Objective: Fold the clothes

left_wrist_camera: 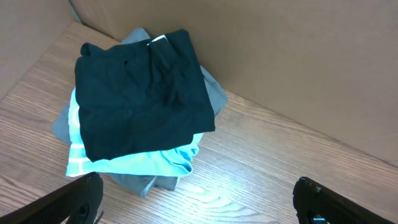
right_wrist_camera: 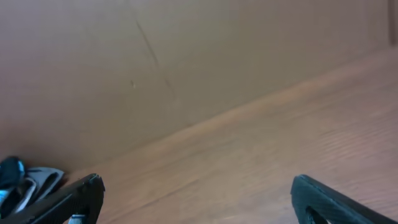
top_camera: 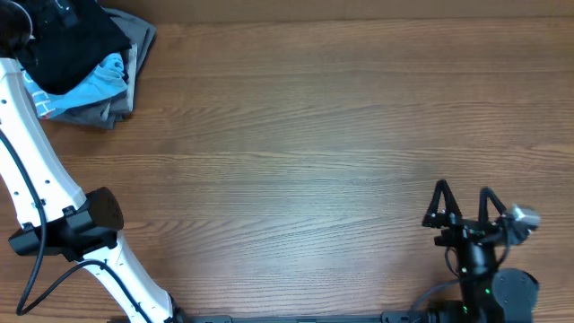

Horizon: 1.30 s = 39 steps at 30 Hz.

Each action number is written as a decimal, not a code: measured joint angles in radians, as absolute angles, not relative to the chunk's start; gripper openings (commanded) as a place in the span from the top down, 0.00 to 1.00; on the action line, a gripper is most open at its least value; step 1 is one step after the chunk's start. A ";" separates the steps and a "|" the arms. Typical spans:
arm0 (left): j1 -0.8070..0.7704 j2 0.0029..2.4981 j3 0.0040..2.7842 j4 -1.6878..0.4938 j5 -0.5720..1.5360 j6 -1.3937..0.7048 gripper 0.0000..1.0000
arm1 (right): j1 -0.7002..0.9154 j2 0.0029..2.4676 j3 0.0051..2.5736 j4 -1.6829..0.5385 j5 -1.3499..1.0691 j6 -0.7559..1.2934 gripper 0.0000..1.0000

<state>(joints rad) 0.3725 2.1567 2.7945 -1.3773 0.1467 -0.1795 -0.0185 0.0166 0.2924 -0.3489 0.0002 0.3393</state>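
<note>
- Item, pile of clothes (top_camera: 85, 67): lies at the far-left corner of the table (top_camera: 296, 135), about 10 o'clock from the table's middle in my overhead view. I count a black garment (left_wrist_camera: 140, 93) on top, a light blue garment (left_wrist_camera: 134, 163) under it and a grey garment (left_wrist_camera: 214, 93) at the bottom, all touching in one stack.
- Item, left gripper (left_wrist_camera: 196, 199): from its wrist camera I see both fingers spread wide with nothing between them. The pile sits at 11 o'clock from the fingertips, well apart. In the overhead view the left arm reaches up the left edge and its head is partly cut off, so I judge it to hover high above the pile and cannot be sure of the exact height.
- Item, long axis: the black garment runs roughly from 11 to 5 o'clock in the left wrist view, askew to the line between my fingers.
- Item, surface: bare wood-grain tabletop, flat; brown walls back the far and left sides of the corner. Open room for spreading cloth lies toward 3 o'clock from the pile.
- Item, right gripper (top_camera: 465, 205): moving at the near-right edge, fingers parted and holding nothing, well apart from the pile. I judge the left arm the nearer for the pick.
</note>
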 measured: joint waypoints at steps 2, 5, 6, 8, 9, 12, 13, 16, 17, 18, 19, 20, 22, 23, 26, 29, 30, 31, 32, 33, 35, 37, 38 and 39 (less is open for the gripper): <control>0.373 2.157 2.794 -1.377 0.147 -0.179 0.00 | -0.013 0.016 0.218 -0.244 0.004 0.328 0.00; 0.373 2.157 2.794 -1.378 0.147 -0.179 0.00 | -0.012 0.015 0.143 -0.099 0.010 0.320 0.00; 0.373 2.157 2.794 -1.378 0.146 -0.179 0.00 | -0.012 0.014 0.120 -0.057 0.016 0.318 0.00; 0.373 2.157 2.794 -1.380 0.147 -0.179 0.00 | -0.012 0.014 0.078 -0.008 0.023 0.316 0.00; 0.373 2.157 2.794 -1.380 0.147 -0.179 0.00 | -0.012 0.014 0.056 0.020 0.026 0.315 0.00; 0.373 2.157 2.794 -1.380 0.146 -0.179 0.00 | -0.012 0.014 0.019 0.053 0.031 0.313 0.00; 0.373 2.157 2.794 -1.381 0.147 -0.179 0.00 | -0.012 0.014 0.019 0.051 0.032 0.313 0.00; 0.373 2.157 2.794 -1.381 0.146 -0.179 0.00 | -0.012 0.013 0.019 0.044 0.033 0.314 0.00; 0.373 2.157 2.794 -1.381 0.146 -0.179 0.00 | -0.012 0.013 0.019 0.031 0.033 0.315 0.00; 0.373 2.157 2.794 -1.381 0.147 -0.179 0.00 | -0.011 0.013 0.019 0.020 0.033 0.313 0.00; 0.373 2.157 2.794 -1.381 0.147 -0.179 0.00 | -0.012 0.013 0.019 0.002 0.033 0.314 0.00; 0.373 2.157 2.794 -1.381 0.146 -0.179 0.00 | -0.011 0.013 0.019 -0.019 0.033 0.314 0.00; 0.373 2.157 2.794 -1.381 0.146 -0.179 0.00 | -0.012 0.013 0.019 -0.073 0.033 0.314 0.00; 0.373 2.157 2.794 -1.381 0.147 -0.179 0.00 | -0.012 0.014 0.019 -0.085 0.033 0.314 0.00; 0.373 2.157 2.794 -1.381 0.146 -0.179 0.00 | -0.011 0.014 0.019 -0.084 0.034 0.315 0.00; 0.373 2.157 2.794 -1.381 0.147 -0.179 0.00 | -0.011 0.014 0.019 -0.084 0.033 0.314 0.00; 0.373 2.157 2.794 -1.381 0.146 -0.179 0.00 | -0.012 0.014 0.019 -0.084 0.034 0.315 0.00; 0.373 2.157 2.794 -1.381 0.147 -0.179 0.00 | -0.011 0.014 0.019 -0.084 0.033 0.313 0.00; 0.373 2.157 2.794 -1.381 0.146 -0.179 0.00 | -0.011 0.014 0.019 -0.083 0.033 0.313 0.00; 0.373 2.157 2.794 -1.381 0.147 -0.179 0.00 | -0.012 0.014 0.019 -0.084 0.033 0.314 0.00; 0.373 2.157 2.794 -1.381 0.146 -0.179 0.00 | -0.012 0.014 0.019 -0.084 0.033 0.314 0.00; 0.373 2.157 2.794 -1.381 0.147 -0.179 0.00 | -0.012 0.014 0.019 -0.084 0.034 0.314 0.00; 0.373 2.157 2.794 -1.381 0.146 -0.179 0.00 | -0.012 0.014 0.019 -0.084 0.034 0.314 0.00; 0.373 2.157 2.794 -1.381 0.146 -0.179 0.00 | -0.012 0.014 0.019 -0.084 0.034 0.314 0.00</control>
